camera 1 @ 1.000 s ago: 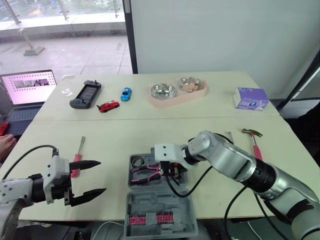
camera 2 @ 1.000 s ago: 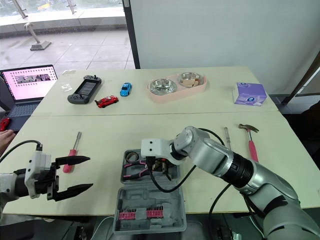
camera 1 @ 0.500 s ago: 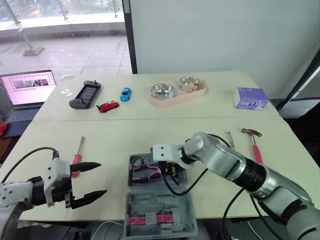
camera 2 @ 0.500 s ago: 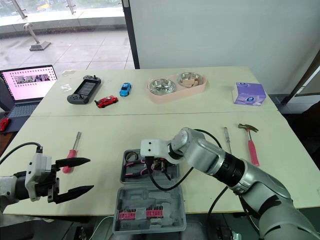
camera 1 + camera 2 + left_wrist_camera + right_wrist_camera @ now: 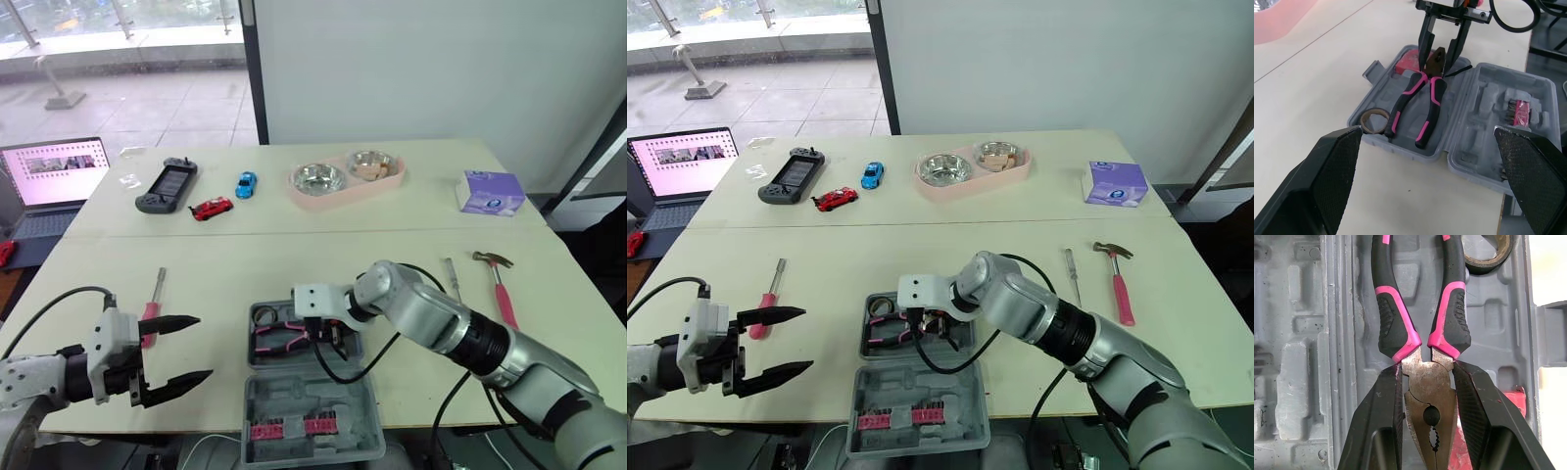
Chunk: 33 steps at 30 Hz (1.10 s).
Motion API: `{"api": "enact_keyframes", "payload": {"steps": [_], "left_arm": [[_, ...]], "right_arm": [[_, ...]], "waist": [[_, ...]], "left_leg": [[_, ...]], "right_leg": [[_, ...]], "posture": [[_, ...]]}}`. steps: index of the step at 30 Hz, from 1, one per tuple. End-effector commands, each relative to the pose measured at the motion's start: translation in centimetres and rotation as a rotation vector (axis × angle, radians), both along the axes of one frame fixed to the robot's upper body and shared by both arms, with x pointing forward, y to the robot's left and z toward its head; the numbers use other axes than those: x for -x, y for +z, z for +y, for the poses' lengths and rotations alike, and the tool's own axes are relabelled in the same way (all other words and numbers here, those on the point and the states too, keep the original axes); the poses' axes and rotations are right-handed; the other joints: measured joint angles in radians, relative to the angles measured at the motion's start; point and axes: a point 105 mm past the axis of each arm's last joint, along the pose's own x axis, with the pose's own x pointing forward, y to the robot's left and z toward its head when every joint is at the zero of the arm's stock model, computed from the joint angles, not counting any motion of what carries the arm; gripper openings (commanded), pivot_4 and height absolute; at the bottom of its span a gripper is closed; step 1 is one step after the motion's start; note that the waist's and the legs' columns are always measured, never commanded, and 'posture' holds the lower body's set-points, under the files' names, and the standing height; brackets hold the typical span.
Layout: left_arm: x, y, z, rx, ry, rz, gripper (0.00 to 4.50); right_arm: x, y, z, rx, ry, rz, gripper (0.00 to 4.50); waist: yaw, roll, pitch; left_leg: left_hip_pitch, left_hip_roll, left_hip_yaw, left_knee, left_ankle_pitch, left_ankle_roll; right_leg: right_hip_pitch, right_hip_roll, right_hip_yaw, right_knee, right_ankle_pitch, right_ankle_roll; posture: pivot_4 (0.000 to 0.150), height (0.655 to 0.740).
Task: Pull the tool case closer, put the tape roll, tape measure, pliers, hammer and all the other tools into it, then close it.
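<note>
The grey tool case (image 5: 257,357) lies open at the table's front centre, its lid (image 5: 313,416) flat toward me. Pink-and-black pliers (image 5: 279,336) lie in its base beside a tape roll (image 5: 265,315). My right gripper (image 5: 333,335) is shut on the pliers' metal head (image 5: 1429,396), one finger (image 5: 1386,411) on each side, with a red item (image 5: 1513,396) under it. My left gripper (image 5: 181,350) hangs open at the front left, close to a pink-handled screwdriver (image 5: 152,305). A pink-handled hammer (image 5: 500,289) and a thin metal tool (image 5: 452,274) lie on the right.
At the back stand a pink double bowl holder (image 5: 348,181), a blue toy car (image 5: 246,183), a red toy car (image 5: 212,208), a game controller (image 5: 167,186) and a purple box (image 5: 490,192). A laptop (image 5: 54,181) sits beyond the table's left edge.
My right gripper, with the pliers, has shifted slightly left over the case base. A person's hand at the left edge has gone. The left gripper stays put.
</note>
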Motion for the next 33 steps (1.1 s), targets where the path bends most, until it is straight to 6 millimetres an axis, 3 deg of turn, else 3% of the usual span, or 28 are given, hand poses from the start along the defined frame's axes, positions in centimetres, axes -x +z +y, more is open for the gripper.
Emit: {"api": "enact_keyframes", "payload": {"steps": [1, 11, 18, 24, 29, 33], "left_arm": [[-0.1, 0.9, 0.3, 0.0, 0.011, -0.034, 4.5], [-0.1, 1.0, 0.5, -0.004, 0.018, -0.03, 4.5], [-0.4, 1.1, 0.5, -0.007, 0.013, -0.03, 4.5], [-0.7, 1.1, 0.6, -0.007, 0.011, -0.032, 4.5], [-1.0, 1.2, 0.7, -0.006, 0.011, -0.036, 4.5], [-1.0, 1.1, 0.7, -0.006, 0.011, -0.035, 4.5]], "right_arm": [[0.0, 0.8, 0.9, -0.029, 0.033, -0.028, 0.99], [-0.2, -0.5, 0.6, -0.011, 0.014, -0.015, 0.99], [-0.8, -0.2, 0.5, -0.037, -0.021, -0.05, 0.99], [-0.8, 1.4, 1.0, -0.127, -0.057, -0.004, 3.88], [-0.7, 3.4, 1.0, -0.213, -0.092, 0.021, 3.88], [0.0, 3.6, 1.4, -0.253, -0.093, 0.04, 3.88]], "waist": [[0.0, 0.0, 0.0], [0.001, 0.0, 0.0], [0.0, 0.0, 0.0], [0.001, 0.0, 0.0], [0.002, 0.0, 0.0], [0.001, 0.0, 0.0]], "left_leg": [[0.0, 0.0, 0.0, 0.0, 0.0, 0.0], [0.0, 0.0, 0.0, 0.0, 0.0, 0.0], [0.0, 0.0, 0.0, 0.0, 0.0, 0.0], [0.0, 0.0, 0.0, 0.0, 0.0, 0.0], [0.0, 0.0, 0.0, 0.0, 0.0, 0.0], [0.0, 0.0, 0.0, 0.0, 0.0, 0.0]], "right_leg": [[0.0, 0.0, 0.0, 0.0, 0.0, 0.0], [0.0, 0.0, 0.0, 0.0, 0.0, 0.0], [0.0, 0.0, 0.0, 0.0, 0.0, 0.0], [0.0, 0.0, 0.0, 0.0, 0.0, 0.0], [0.0, 0.0, 0.0, 0.0, 0.0, 0.0], [0.0, 0.0, 0.0, 0.0, 0.0, 0.0]], "posture": [[0.15, 0.7239], [0.15, 0.7239], [0.15, 0.7239], [0.15, 0.7239], [0.15, 0.7239], [0.15, 0.7239]]}}
